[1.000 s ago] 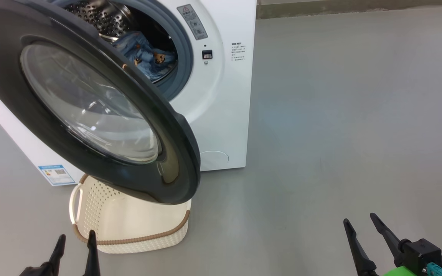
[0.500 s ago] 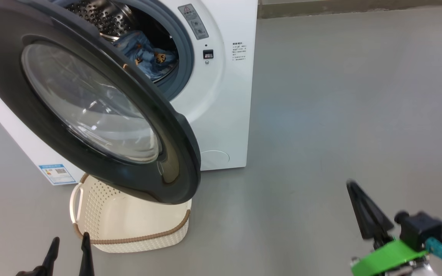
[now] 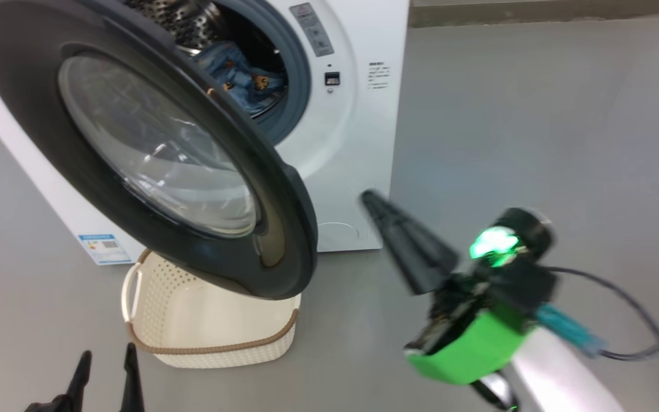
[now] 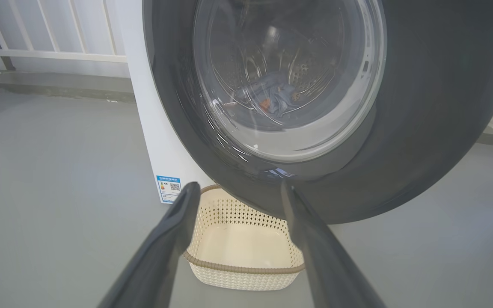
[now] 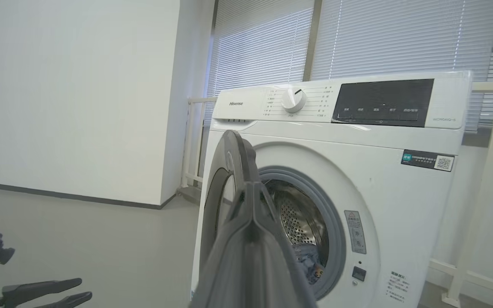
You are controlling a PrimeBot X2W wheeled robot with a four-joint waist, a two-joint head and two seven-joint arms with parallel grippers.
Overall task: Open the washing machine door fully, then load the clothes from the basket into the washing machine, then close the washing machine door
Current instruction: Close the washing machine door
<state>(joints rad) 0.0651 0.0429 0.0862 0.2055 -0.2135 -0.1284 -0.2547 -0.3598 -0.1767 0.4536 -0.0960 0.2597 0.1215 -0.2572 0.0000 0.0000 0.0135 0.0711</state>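
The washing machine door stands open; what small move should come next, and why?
Probably nudge the shut right gripper against the washing machine door to swing it closed: the basket looks empty and the clothes lie in the drum.

I see a smooth grey floor (image 3: 535,114) spreading wide on my head view, with a low concrete kerb (image 3: 535,11) along its far edge. My left wrist view gives me a white railing (image 4: 49,47) of upright bars under one cross rail. On the right wrist view there is a plain white wall (image 5: 79,85) with a dark skirting strip (image 5: 58,199) at its foot, and beside it window blinds (image 5: 263,42) with horizontal slats.
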